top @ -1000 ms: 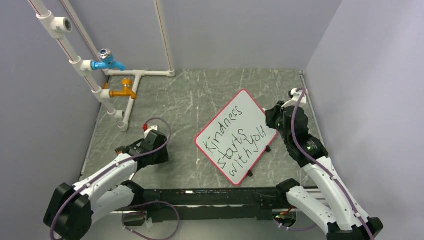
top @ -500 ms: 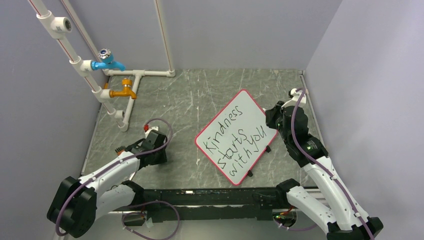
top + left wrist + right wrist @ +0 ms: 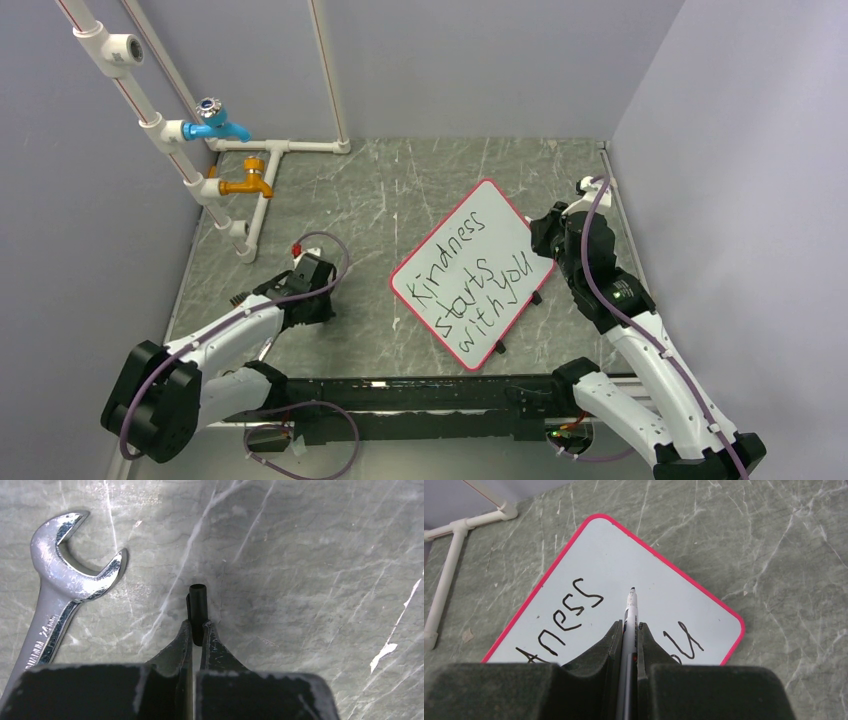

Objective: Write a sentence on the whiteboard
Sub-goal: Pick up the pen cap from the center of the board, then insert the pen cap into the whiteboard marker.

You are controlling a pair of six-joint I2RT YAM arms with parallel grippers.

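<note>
- The whiteboard [image 3: 497, 213] lies flat on the table [image 3: 380, 190], right of centre in the overhead view and turned like a diamond
- The sentence [image 3: 470, 278] reads complete over three lines, so I judge the writing done and capping the marker to be next
- The right gripper [image 3: 628, 628] is clamped narrow on the marker [image 3: 630, 612], whose bare tip pokes out over an unwritten patch of board [image 3: 664, 592] in the middle of the wrist view; whether it touches the surface I cannot tell
- The left gripper [image 3: 196, 626] is pinched tight on a short black cap [image 3: 197, 600], which sticks out past the fingertips toward the top of its wrist view, over bare table
- A wrench [image 3: 60, 597] lies at the left of that view, apart from the cap
- The key relation: the cap sits at lower left of the overhead view with the left gripper [image 3: 305, 288], and the marker at the board's right corner with the right gripper [image 3: 553, 235], well apart with the board between them
- The marker's long axis seems to point leftward across the board, angled toward the far wall
- Which end of the cap is open, I cannot tell
- To my eye the two must line up end to end
</note>
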